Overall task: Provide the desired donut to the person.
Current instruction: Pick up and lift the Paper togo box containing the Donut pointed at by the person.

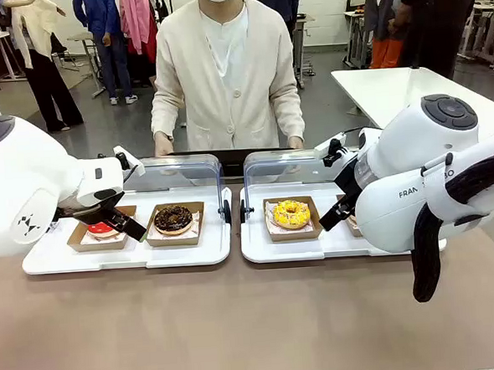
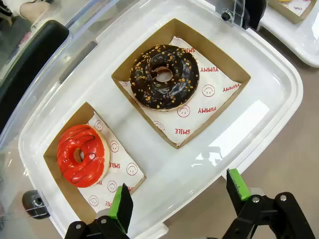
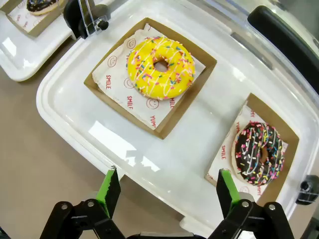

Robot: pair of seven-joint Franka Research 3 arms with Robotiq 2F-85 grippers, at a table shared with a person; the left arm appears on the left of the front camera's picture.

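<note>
As both hover over tray rims (image 2: 293, 89) (image 3: 45, 102), left gripper (image 2: 179, 191) and right gripper (image 3: 167, 183) gape empty.

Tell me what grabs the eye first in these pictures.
Four boxed donuts stand out: a red-glazed donut and a nut-topped chocolate donut on the left tray, a yellow sprinkled donut and a chocolate sprinkled donut on the right tray. The left gripper and right gripper hang open over the trays' near edges. The person stands behind.
</note>
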